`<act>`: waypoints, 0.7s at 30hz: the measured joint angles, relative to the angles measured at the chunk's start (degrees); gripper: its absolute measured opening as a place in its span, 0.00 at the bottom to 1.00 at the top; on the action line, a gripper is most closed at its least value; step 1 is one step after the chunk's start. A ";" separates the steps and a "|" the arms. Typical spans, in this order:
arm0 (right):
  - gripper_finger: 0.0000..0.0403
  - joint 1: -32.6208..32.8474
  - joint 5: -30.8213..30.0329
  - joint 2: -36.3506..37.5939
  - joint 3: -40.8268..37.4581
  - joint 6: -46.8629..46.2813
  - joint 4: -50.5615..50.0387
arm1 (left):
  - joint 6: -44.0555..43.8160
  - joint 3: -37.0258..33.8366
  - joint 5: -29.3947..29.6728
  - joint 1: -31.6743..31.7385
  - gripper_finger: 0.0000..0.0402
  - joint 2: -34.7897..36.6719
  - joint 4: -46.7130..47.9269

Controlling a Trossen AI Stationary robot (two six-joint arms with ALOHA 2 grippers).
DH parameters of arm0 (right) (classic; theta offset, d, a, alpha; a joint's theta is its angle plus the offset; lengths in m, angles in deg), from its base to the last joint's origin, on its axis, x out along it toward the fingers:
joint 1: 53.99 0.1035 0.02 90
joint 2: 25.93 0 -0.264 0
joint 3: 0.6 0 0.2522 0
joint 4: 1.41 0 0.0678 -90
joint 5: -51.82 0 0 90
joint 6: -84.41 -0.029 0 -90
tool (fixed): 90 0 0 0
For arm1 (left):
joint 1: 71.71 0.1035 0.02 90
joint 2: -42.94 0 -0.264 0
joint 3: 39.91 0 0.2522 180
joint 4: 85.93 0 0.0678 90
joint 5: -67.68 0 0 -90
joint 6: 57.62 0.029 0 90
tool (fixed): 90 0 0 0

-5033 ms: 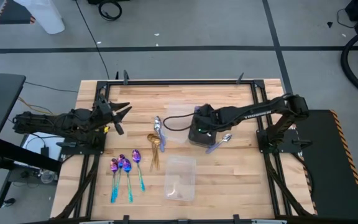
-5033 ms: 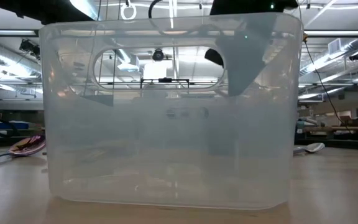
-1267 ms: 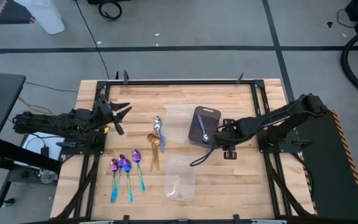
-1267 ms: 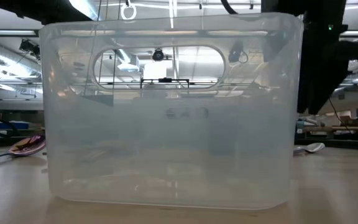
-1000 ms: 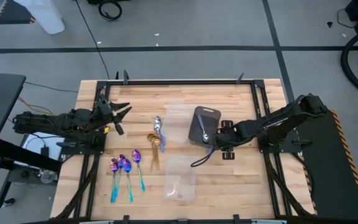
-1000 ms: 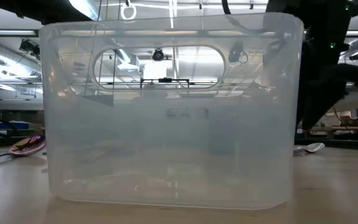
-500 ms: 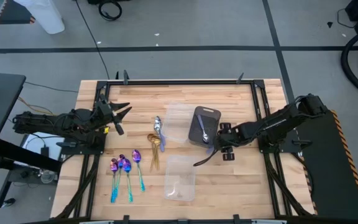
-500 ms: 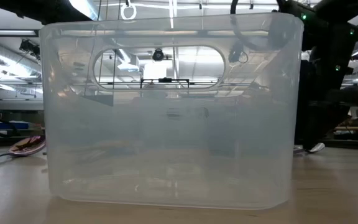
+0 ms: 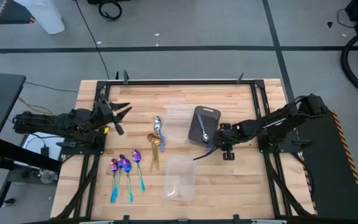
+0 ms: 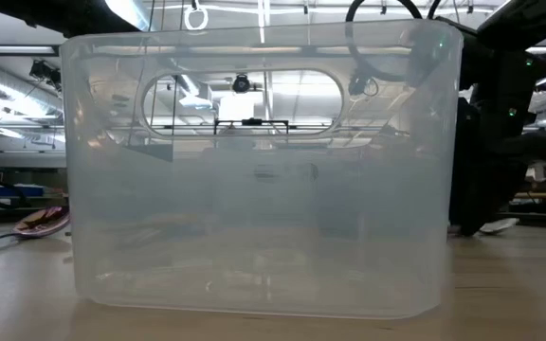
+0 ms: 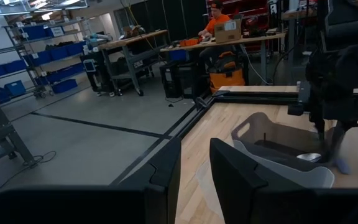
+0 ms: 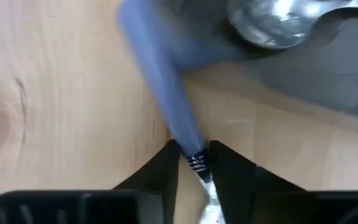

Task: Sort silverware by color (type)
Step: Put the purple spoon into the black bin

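right gripper down at the table just beside the dark grey tray, fingers pinched in on the neck of a silver spoon with a pale bluish handle lying on the wood. another silver spoon inside that tray, purple spoons and gold spoons grouped further left. left gripper parked at the left edge, fingers slightly apart, nothing held.

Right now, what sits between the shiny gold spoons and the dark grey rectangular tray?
A clear plastic tray lies there, as the high view shows.
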 joint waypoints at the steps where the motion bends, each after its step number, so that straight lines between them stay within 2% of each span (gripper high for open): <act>1: 0.19 0.15 0.19 0.00 0.00 -0.07 -0.05 | 0.00 0.00 0.00 0.00 0.23 -0.02 0.00; 6: 0.12 1.31 -0.02 -0.04 -0.04 -1.12 -0.21 | 0.00 0.00 0.00 -0.01 0.23 -0.01 0.02; 13: 0.13 2.64 0.57 -0.19 1.00 -3.54 -1.55 | -0.02 0.00 0.00 0.00 0.23 -0.01 0.02; 21: 0.13 3.31 2.97 -0.39 6.50 -5.73 -9.26 | 0.46 0.00 0.02 0.04 0.23 -0.13 0.02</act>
